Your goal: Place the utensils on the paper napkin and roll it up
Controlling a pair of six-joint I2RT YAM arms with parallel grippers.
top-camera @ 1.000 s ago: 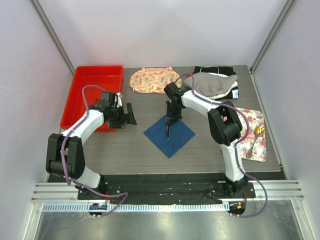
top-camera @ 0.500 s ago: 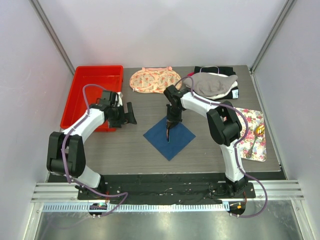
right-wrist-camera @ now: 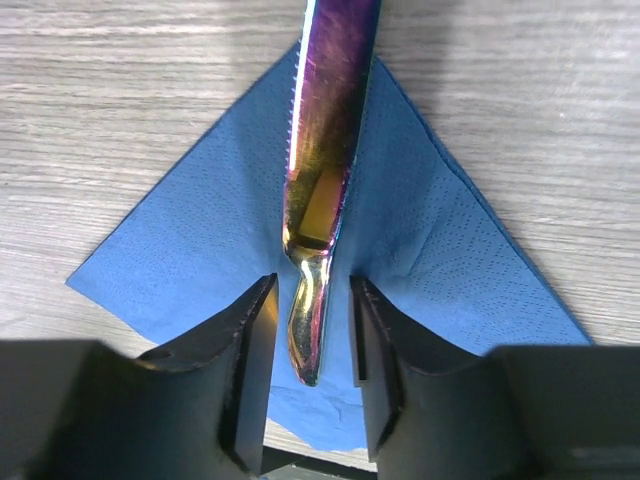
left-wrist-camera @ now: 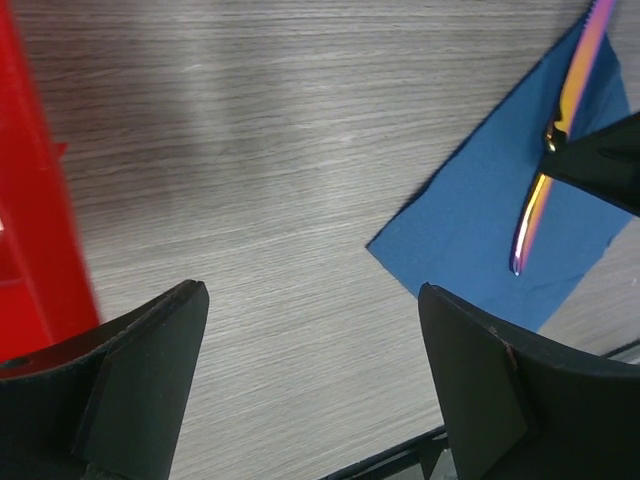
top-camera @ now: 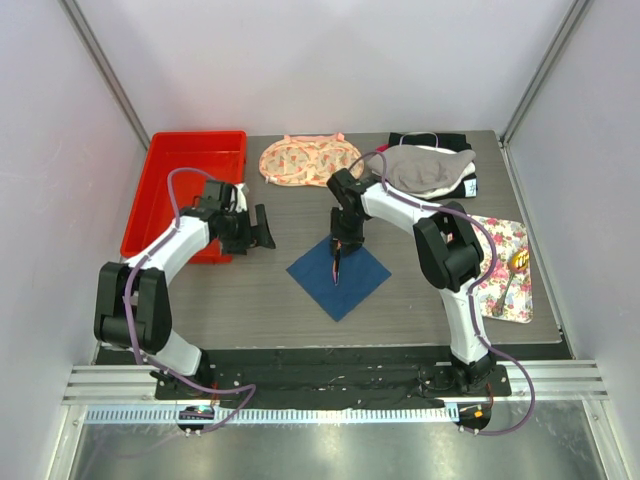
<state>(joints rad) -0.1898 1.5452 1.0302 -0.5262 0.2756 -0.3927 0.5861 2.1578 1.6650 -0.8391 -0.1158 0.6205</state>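
The dark blue paper napkin (top-camera: 352,283) lies as a diamond at the table's middle. An iridescent purple-pink and gold knife (top-camera: 337,265) lies along it. My right gripper (top-camera: 341,244) sits low over the knife's handle end. In the right wrist view the fingers (right-wrist-camera: 250,360) straddle the knife (right-wrist-camera: 325,150) with a gap on each side, so the gripper (right-wrist-camera: 310,300) is open on the napkin (right-wrist-camera: 200,240). My left gripper (top-camera: 262,229) is open and empty beside the red tray (top-camera: 150,190). Its wrist view shows the napkin (left-wrist-camera: 480,220) and knife (left-wrist-camera: 540,190). More utensils (top-camera: 512,272) lie on the floral mat.
The white floral mat (top-camera: 523,300) is at the right edge. A peach floral cloth (top-camera: 308,158) and a grey and black pile of cloth (top-camera: 432,168) lie at the back. The red tray's wall (left-wrist-camera: 35,200) is close to my left gripper (left-wrist-camera: 310,390).
My right gripper has drawn back slightly toward the napkin's far corner, and the knife now lies loose on the napkin. The left arm has barely moved.
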